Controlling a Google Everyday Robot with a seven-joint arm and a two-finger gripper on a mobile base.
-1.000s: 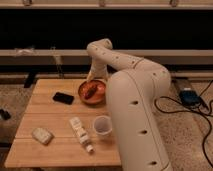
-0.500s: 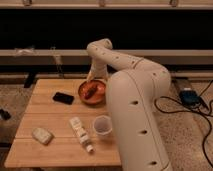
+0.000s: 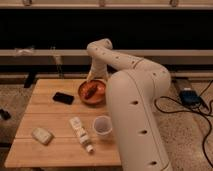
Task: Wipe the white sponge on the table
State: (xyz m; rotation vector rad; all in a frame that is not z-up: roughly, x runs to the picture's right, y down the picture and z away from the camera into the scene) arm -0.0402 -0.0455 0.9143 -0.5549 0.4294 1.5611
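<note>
The small cream-white, soft rounded sponge [image 3: 42,135] lies flat near the front-left corner of the light wooden plank-topped table [image 3: 50,114], well apart from the arm's gripper [image 3: 94,79], which hangs at the far edge over the round orange bowl [image 3: 92,92]; it is open. The step in hand looks like the reach: it should cross above the flat black rectangular device [image 3: 63,98], keep left of the long segmented white object [image 3: 81,133] and translucent white cup [image 3: 102,126], and come straight down on the sponge, gripping across its narrow width.
</note>
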